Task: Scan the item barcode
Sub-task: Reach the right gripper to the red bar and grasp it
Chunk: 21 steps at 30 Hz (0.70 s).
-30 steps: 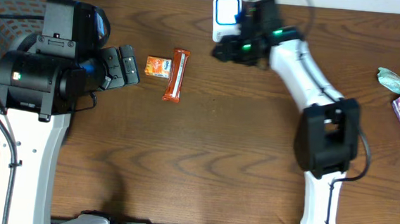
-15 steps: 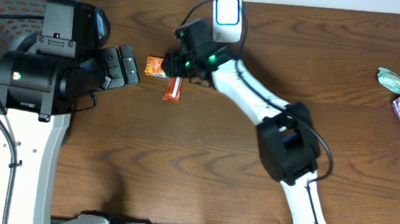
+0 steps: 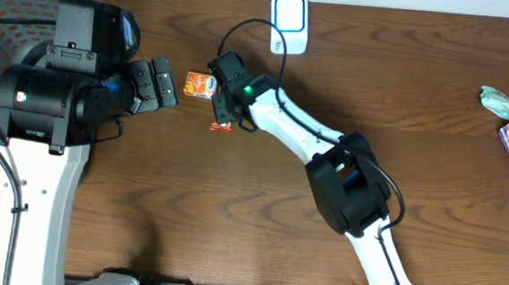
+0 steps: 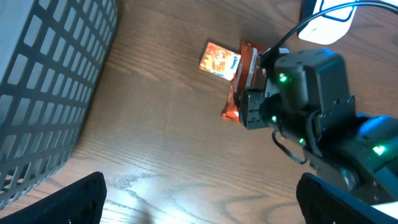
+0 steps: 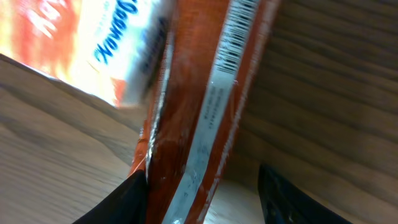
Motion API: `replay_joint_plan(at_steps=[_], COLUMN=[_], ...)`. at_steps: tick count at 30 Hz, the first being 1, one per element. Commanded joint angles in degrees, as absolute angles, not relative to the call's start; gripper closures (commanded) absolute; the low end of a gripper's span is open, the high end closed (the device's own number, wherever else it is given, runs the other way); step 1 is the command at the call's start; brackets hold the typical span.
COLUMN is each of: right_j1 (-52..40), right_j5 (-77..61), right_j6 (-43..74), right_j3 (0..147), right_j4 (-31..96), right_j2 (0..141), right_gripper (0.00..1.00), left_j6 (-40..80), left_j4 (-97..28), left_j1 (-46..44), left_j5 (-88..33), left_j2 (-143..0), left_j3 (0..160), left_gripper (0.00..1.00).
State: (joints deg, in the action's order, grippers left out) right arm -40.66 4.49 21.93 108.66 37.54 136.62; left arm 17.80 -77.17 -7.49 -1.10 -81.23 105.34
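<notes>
Well, on the left the left gripper [image 3: 172,85] hangs wide open and holds nothing. Just beside it lies a small orange packet [image 3: 202,85]. Right next to that is the long orange snack bar [image 4: 236,94], flat on the table [image 3: 232,213]. The right gripper [image 5: 205,194] sits over the bar with a finger on each side, open and not squeezing yet. The bar looks light and soft, with a slippery, crinkly wrapper, so a gentle pinch across its middle should hold it. Its barcode faces up. The scanner [image 3: 290,24] stands further right, at the back.
</notes>
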Motion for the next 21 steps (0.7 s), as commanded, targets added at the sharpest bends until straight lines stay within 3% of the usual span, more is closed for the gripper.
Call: replay_joint_plan(at_steps=[1,3,12,17,18,21], right_j1=[-40.8,-40.5,-40.0,-41.3,-41.6,-41.7], right_j5=[15.6,18.0,28.6,28.0,27.9,27.8], right_j6=[20.1,20.2,21.1,9.4,7.2,6.3], right_j3=[108.6,108.6,108.7,108.8,108.7,108.7], right_j4=[41.2,43.9,57.0,52.7,51.2,49.3], right_j2=[137.4,137.4,135.5,134.0,134.0,134.1], right_gripper=[0.5,0.54,0.54,0.43,0.37,0.34], left_j6=[17.8,17.8,17.8,17.8,17.8,17.8], left_j4=[-77.3,-77.3,-77.3,-77.3,-77.3,-77.3], left_j1=[-7.2,-7.2,-7.2,-7.2,-7.2,-7.2], left_j5=[-0.4,-0.4,-0.4,-0.4,-0.4,-0.4], left_j2=[-81.3,-81.3,-81.3,-81.3,-81.3,-81.3], left_j3=[105.6,105.6,105.6,105.6,105.6,105.6], left_gripper=[0.02,0.02,0.02,0.02,0.02,0.02])
